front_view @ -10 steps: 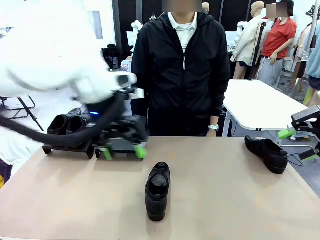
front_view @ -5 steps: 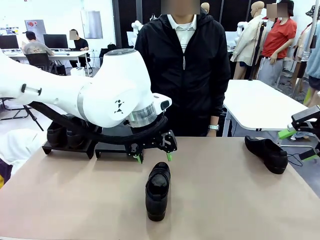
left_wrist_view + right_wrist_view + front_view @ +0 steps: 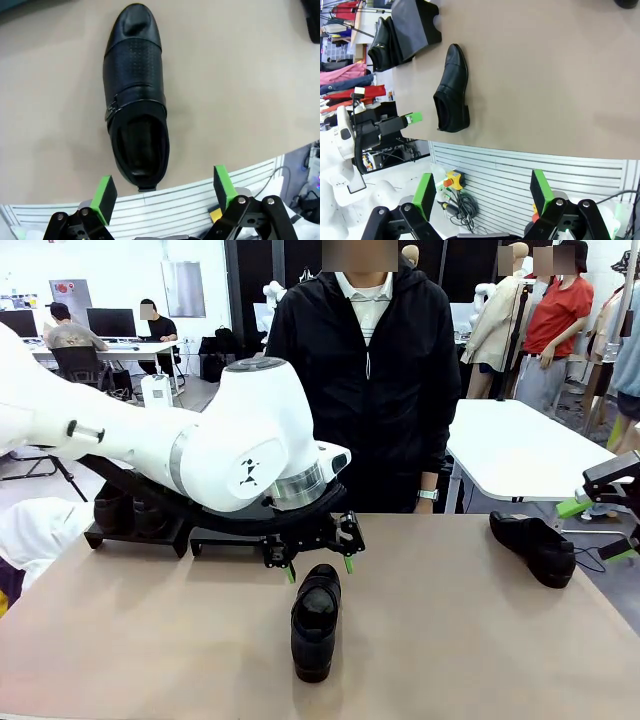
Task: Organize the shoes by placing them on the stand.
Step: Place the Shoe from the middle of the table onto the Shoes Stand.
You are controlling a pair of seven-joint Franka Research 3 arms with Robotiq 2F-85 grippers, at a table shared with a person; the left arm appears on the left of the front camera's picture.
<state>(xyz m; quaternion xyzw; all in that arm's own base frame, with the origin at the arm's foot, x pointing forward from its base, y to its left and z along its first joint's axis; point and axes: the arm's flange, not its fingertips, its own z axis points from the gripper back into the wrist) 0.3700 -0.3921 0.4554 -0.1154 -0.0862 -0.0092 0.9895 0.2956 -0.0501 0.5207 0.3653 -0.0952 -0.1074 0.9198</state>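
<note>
Looming over 1 shoe [image 3: 316, 620], left arm [image 3: 230, 445] before the stand [image 3: 135, 533].

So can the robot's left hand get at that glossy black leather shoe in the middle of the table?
Probably yes: the open left hand hangs close by the glossy black leather shoe, and nothing lies between them.
</note>
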